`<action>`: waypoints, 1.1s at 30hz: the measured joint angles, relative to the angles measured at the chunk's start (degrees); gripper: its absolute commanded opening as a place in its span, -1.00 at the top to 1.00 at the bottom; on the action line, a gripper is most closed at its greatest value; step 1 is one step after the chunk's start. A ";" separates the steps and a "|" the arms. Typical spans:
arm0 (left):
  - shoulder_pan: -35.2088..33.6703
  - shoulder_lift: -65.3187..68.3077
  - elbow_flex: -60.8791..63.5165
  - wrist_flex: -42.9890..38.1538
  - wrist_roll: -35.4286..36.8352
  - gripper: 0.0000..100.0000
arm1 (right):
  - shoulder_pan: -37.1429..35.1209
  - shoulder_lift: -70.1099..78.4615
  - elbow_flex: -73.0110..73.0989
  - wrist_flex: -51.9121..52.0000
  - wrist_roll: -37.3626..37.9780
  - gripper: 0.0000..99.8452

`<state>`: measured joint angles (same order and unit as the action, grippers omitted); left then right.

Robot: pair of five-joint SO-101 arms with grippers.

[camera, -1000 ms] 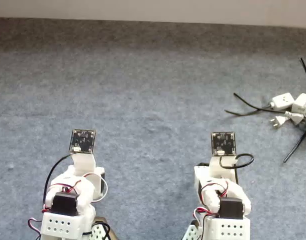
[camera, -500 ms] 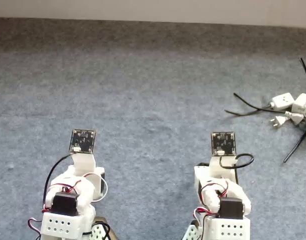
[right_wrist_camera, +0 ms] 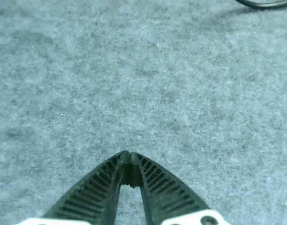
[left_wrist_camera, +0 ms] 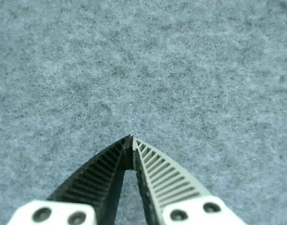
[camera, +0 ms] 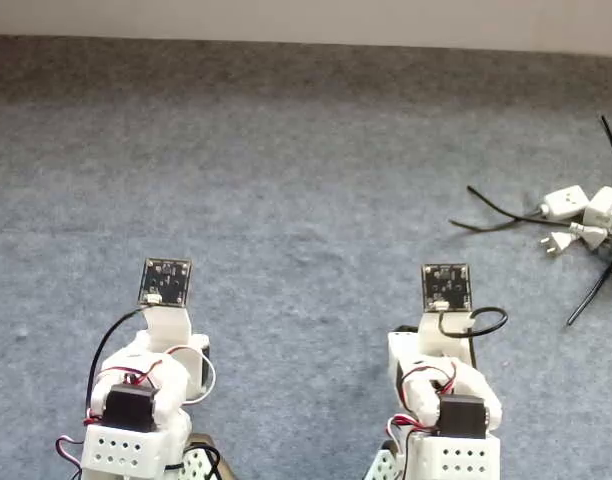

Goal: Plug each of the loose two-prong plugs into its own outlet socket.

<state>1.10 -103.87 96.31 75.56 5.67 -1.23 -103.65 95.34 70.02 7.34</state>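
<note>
Though partly cut off, tangled plugs [camera: 567, 204] far right; left claw [left_wrist_camera: 132, 141], right claw [right_wrist_camera: 129, 157] both together.

No text, label, number or sign can be read on the plugs [camera: 566, 203] or the carpet [camera: 306, 150].

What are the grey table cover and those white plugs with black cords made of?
Table cover: apparently felt or short carpet, matte, fuzzy speckled fibres. Plugs: likely hard white plastic, smooth blocky faces. Cords: probably rubbery black insulation, lying in loose curves.
</note>
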 measured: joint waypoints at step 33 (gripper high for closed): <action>2.55 0.00 0.00 -4.31 0.00 0.99 | 48.62 21.10 -21.63 -39.82 2.20 0.45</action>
<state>3.65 -103.87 96.31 71.25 5.67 47.38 -82.55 73.71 30.20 9.54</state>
